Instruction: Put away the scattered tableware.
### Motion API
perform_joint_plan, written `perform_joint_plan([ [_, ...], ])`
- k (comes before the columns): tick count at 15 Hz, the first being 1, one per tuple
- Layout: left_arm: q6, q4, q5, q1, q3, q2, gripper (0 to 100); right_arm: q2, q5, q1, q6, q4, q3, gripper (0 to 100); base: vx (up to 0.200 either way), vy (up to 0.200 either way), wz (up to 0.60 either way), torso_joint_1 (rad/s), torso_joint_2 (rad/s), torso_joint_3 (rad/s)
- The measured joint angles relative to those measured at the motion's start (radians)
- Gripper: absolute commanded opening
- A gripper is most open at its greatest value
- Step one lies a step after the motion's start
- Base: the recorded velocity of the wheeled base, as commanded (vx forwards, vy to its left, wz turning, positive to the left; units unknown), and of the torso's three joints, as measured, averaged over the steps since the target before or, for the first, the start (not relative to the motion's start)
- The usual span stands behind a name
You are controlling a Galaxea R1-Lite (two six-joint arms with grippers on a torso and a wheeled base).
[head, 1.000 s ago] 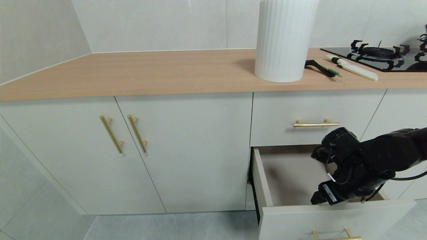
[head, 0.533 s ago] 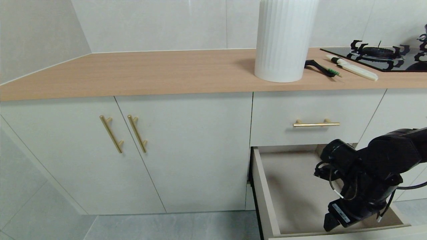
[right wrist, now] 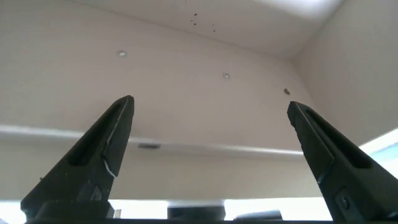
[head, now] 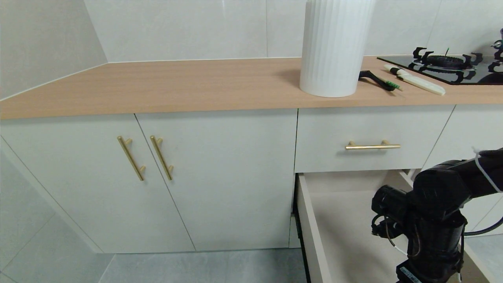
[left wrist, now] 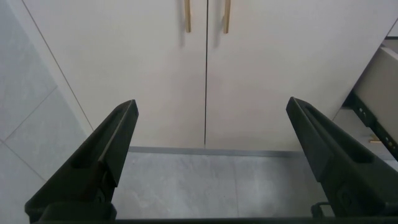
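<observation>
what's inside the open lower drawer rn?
The open pale lower drawer shows a bare beige floor, with no tableware on the visible part. The black right arm covers its front right portion, so that patch cannot be checked.

Surface: wooden countertop | right part: tall white ribbed canister, upright | just beside canister: black-handled tool, lying flat | next along: cream-white utensil, flat, near glass hob at far right end

Open drawer front cut off at btm edge; white ribbed container top & hob right side cropped.
</observation>
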Motion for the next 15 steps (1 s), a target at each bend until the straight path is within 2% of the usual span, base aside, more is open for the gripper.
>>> perform_joint_plan([
  [5, 0.000, 0.000, 0.000, 0.000, 0.000, 0.000, 100, -0.080, -0.005, -0.003, 0.052, -0.026, -0.044, 100, 0.000, 0.000, 0.00, 0.000, 0.00, 0.000],
  [11, 0.000, 0.000, 0.000, 0.000, 0.000, 0.000, 100, -0.474, -0.001, -0.004, 0.129, -0.133, -0.097, 100, 0.000, 0.000, 0.00, 0.000, 0.00, 0.000],
  [15, 0.000, 0.000, 0.000, 0.000, 0.000, 0.000, 100, -0.669, -0.007, -0.022, 0.062, -0.257, -0.092, 100, 0.000, 0.000, 0.00, 0.000, 0.00, 0.000],
])
